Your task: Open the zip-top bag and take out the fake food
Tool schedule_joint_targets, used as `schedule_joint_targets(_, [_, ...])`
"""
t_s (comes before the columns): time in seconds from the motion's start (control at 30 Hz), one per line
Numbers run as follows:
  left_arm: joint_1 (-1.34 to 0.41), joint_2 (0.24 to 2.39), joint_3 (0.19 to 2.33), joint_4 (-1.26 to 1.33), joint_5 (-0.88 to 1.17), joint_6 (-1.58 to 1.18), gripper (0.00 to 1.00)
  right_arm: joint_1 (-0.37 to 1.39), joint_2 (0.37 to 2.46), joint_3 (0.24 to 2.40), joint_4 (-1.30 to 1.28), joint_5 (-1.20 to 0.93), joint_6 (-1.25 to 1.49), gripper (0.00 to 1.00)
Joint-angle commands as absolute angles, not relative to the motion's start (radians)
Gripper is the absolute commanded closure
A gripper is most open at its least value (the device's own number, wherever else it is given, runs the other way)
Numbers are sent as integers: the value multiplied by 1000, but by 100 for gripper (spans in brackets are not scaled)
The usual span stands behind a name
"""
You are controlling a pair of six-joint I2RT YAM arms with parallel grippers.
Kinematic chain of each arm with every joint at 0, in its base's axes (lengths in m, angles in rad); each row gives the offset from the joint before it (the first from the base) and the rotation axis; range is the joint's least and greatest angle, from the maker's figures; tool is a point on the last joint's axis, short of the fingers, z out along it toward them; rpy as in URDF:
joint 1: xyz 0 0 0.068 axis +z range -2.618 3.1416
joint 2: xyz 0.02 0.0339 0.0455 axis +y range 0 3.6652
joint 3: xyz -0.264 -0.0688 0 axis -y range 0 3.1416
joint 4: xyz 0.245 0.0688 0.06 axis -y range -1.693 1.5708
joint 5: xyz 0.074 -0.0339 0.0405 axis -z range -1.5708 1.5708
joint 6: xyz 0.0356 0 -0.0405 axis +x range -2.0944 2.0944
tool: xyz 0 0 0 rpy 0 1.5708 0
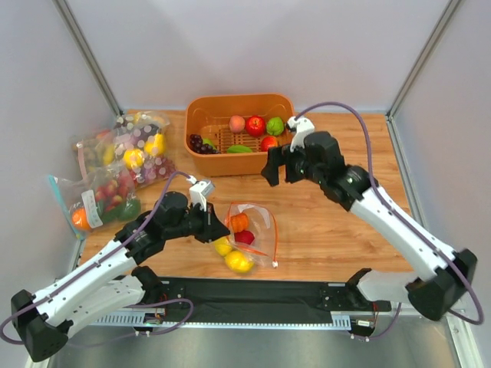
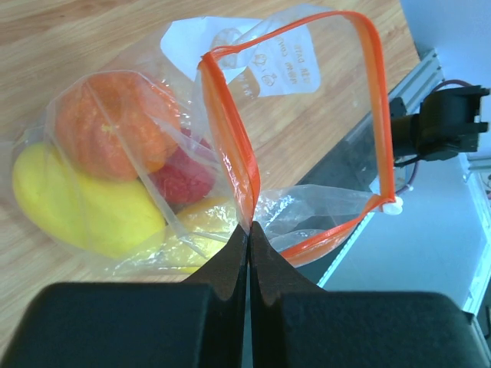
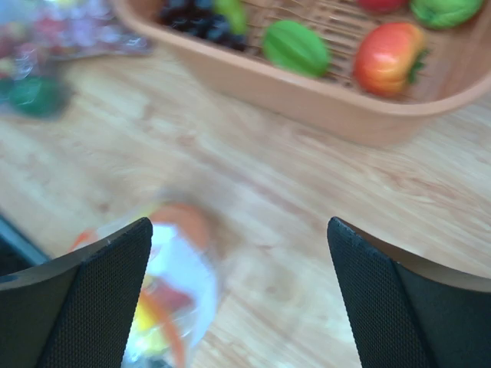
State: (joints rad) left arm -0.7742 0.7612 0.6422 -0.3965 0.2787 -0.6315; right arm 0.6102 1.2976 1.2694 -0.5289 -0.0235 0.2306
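While the left arm stretches low over the surface point(image 1: 337, 222), the left pincer point(image 1: 215, 227) is clamped on the orange-red zip rim of the open zip-top bag point(image 1: 261, 217), which lies in front of the orange basket point(image 1: 201, 109). Fake food point(image 1: 239, 261) inside: two yellow lemons point(image 1: 222, 245), one orange pepper point(image 1: 239, 221), one red fruit point(image 1: 245, 237). The raised right arm's right pincer point(image 1: 275, 170) gapes wide at the basket's front wall.

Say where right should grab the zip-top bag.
Take the zip-top bag by the free lip of its orange zip strip, opposite the left gripper's pinch, coming from its open right side. The mouth gapes in a loop, so that lip stands clear of the fake food; the open right gripper probably fits over it.
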Motion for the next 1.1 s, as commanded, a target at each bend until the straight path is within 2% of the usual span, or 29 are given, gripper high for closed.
schedule_joint_targets(0.0, [-772,746,681,-459,247,-598,100,745,1137,1177,-523,-14,282,4])
schedule_joint_targets(0.17, [-772,735,684,-472,232,-595,100,951,1019,1117,-520,-8,363,16])
schedule_joint_targets(0.2, [-772,736,684,-474,229,-597,100,1012,1022,1115,-528,-2,400,23])
schedule_joint_targets(0.3, [-772,736,689,-474,221,-601,100,1125,1071,1120,-546,66,435,33])
schedule_joint_targets(0.47, [-772,729,695,-483,210,-606,100,1218,1175,1086,-508,100,491,41])
schedule_joint_targets(0.77, [-772,703,690,-503,212,-598,100,1221,1177,988,-460,245,637,49])
schedule_joint_targets(1.0, [-772,690,690,-460,261,-577,100,1227,1265,965,-483,299,649,50])
schedule_joint_targets(1.07, [-772,689,692,-442,278,-578,95,1227,1305,957,-460,304,649,50])
